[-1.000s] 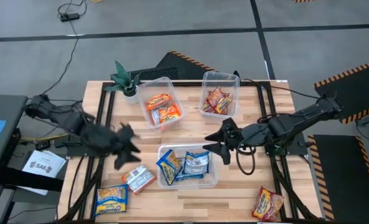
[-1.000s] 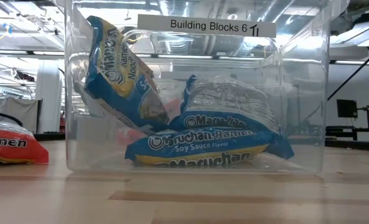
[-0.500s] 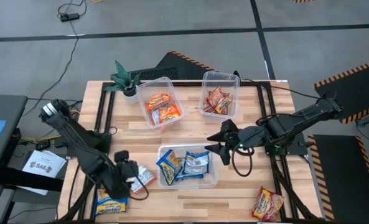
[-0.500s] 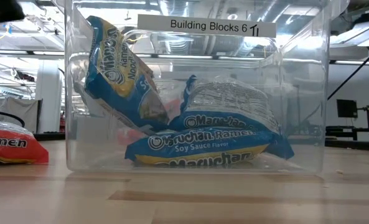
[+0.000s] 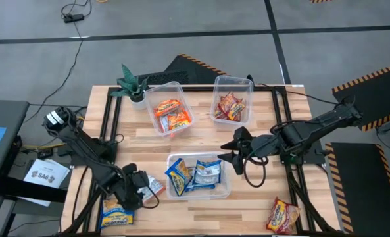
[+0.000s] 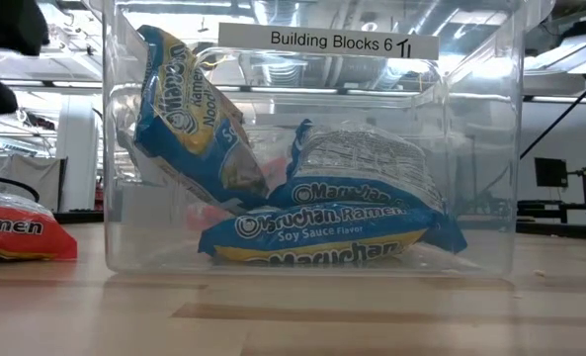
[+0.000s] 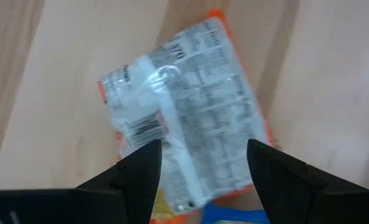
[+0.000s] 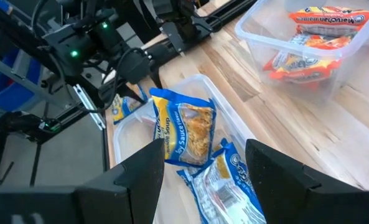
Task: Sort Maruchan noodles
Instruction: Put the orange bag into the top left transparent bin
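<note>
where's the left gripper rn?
High view: the left gripper is open at the table's front-left, over the face-down orange packet, between the blue-packet tub and a blue-yellow packet.

We're seeing the left gripper (image 5: 144,189) hanging open right over an orange packet (image 7: 184,118) lying print-down on bare wood, nothing between fingers & packet. Just beside it the near tub (image 5: 222,191) w/ blue packets (image 6: 322,232) is walling off that side; a blue-yellow packet (image 5: 118,212) is lying close by toward the table's near edge. The right gripper (image 5: 229,151) is hovering open past the tub's far corner. Mid-table between the tubs is lying bare, wide lane
</note>
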Motion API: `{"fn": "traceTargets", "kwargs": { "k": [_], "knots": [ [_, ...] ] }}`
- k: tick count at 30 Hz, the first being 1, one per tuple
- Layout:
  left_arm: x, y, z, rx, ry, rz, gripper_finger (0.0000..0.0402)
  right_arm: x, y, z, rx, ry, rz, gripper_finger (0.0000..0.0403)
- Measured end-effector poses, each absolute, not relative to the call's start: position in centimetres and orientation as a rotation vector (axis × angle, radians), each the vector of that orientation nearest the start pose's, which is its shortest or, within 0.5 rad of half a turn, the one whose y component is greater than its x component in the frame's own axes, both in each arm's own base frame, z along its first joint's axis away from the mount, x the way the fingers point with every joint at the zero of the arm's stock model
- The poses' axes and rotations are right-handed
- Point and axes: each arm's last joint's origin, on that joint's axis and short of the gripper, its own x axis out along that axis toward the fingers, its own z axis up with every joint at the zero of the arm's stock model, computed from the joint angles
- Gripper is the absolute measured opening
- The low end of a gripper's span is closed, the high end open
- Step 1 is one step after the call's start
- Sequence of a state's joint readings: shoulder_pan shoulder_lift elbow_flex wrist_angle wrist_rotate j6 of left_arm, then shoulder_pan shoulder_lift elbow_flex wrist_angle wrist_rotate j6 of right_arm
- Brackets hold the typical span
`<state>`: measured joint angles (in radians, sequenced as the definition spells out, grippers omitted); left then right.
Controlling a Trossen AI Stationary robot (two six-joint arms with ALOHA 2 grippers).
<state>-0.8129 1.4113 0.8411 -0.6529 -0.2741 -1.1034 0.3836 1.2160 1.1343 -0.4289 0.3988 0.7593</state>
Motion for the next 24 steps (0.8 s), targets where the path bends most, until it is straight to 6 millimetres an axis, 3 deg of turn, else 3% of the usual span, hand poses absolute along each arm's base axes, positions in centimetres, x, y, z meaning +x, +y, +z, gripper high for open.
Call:
{"fn": "traceTargets", "kwargs": {
  "k": [12, 16, 19, 24],
  "knots": [
    [17.3, -16.1, 15.7, -0.417, 1.140, 0.133, 0.0222, 24.4, 8.6, 34.3, 0.545, 0.455, -0.199, 0.0244],
    [17.1, -16.0, 15.4, -0.410, 1.154, 0.133, 0.0215, 24.4, 8.6, 34.3, 0.573, 0.457, -0.209, 0.0244],
    [17.2, -15.9, 15.3, -0.387, 1.157, 0.127, 0.0174, 24.4, 8.6, 34.2, 0.572, 0.454, -0.219, 0.0244],
    [17.1, -15.6, 15.4, -0.378, 1.166, 0.135, 0.0024, 24.4, 8.5, 34.2, 0.567, 0.443, -0.243, 0.0244]
  ]
}}
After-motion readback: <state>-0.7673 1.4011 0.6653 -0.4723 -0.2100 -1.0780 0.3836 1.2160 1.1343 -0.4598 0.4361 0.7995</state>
